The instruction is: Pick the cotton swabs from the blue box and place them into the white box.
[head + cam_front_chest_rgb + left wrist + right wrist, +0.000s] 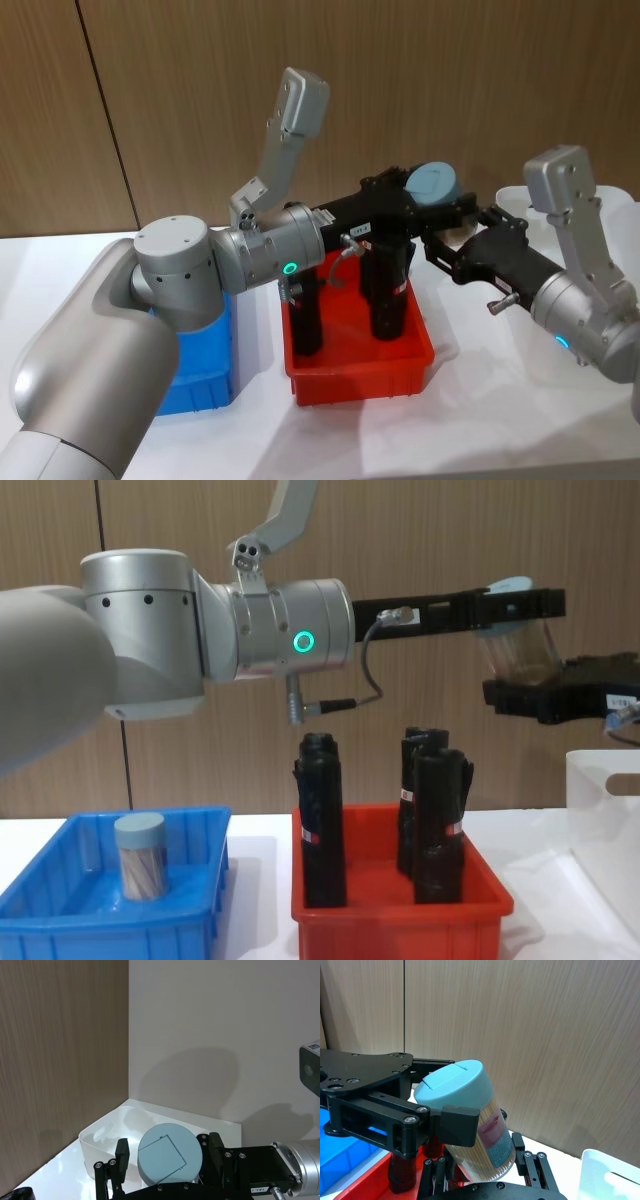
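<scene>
We are gripping the jar of cotton swabs (487,1127) near its base in the right claw, high over the red bin (400,922), with the left claw open around its top.

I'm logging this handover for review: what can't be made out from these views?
- White box floor: left wrist view, jar and left gripper hide it.
- Jar's label print: right wrist view, too small.
</scene>
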### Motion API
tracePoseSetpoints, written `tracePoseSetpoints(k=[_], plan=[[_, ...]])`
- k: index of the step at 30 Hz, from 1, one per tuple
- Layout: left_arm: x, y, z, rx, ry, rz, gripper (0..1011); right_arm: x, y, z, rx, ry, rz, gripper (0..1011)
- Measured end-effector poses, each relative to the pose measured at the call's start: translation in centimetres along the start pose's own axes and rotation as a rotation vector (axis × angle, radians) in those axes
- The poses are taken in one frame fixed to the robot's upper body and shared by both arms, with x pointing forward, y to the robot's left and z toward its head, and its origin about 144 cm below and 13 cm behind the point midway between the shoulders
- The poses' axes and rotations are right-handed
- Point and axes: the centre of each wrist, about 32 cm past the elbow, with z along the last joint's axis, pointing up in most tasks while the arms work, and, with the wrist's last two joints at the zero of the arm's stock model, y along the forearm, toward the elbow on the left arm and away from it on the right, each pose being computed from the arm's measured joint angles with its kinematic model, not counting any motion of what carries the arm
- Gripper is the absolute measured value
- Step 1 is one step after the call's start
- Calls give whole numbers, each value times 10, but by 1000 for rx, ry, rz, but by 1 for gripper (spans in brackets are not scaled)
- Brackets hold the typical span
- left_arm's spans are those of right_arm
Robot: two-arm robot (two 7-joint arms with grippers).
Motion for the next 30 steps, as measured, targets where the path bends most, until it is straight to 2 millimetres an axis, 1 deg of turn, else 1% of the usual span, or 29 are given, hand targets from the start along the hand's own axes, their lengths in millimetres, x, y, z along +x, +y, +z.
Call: tracePoseSetpoints(k=[14,30], plan=[[0,0,0,0,-1,0,1004,4,-4,-10,-10,37,-38,674],[0,0,0,0,0,0,1004,23,-6,-27,-28,121,-143,674]])
